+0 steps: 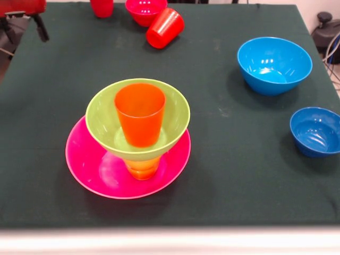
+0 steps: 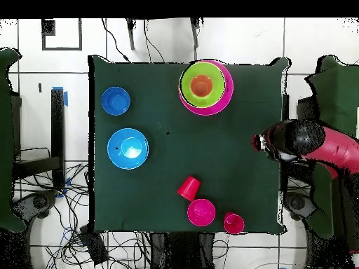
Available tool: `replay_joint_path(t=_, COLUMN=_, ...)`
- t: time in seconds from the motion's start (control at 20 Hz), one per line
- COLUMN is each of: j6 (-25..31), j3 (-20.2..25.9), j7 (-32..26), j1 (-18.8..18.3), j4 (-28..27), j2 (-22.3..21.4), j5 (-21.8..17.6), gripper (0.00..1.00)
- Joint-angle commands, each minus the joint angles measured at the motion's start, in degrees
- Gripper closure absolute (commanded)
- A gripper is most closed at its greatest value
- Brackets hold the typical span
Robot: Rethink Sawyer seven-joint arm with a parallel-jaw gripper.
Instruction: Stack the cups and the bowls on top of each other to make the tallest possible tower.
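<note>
The tower stands front left of centre: a wide pink bowl [image 1: 98, 172], a yellow cup [image 1: 142, 168] on it, a lime green bowl [image 1: 101, 114] on the cup, and an orange cup [image 1: 139, 114] upright inside the green bowl. In the overhead view the tower shows as the pink bowl [image 2: 226, 99], green bowl [image 2: 187, 83] and orange cup [image 2: 201, 85]. A light blue bowl [image 1: 273, 65] and a small dark blue bowl [image 1: 316, 131] sit apart on the right. My gripper [image 1: 37, 24] is drawn back at the middle of the table's left edge, away from everything; it also shows at the table's edge in the overhead view [image 2: 263, 143].
At the far edge stand an upright red cup [image 1: 102, 7] and a small pink-red bowl [image 1: 145, 10], with a red cup [image 1: 165, 27] lying on its side. The table has a dark green cloth [image 1: 228, 175]. Cables and chairs surround the table [image 2: 70, 231].
</note>
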Motion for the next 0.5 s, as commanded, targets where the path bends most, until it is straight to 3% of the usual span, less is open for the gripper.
replay_joint_path(t=0.05, j6=-1.47, j3=1.78, j7=2.83, j1=2.96, j4=6.39, j2=-0.5, j5=1.57, gripper=0.0)
replay_joint_path(t=0.5, j6=-5.93, j3=-0.36, j7=9.66, j1=6.83, j4=10.6, j2=-2.3, j5=2.92, gripper=0.0)
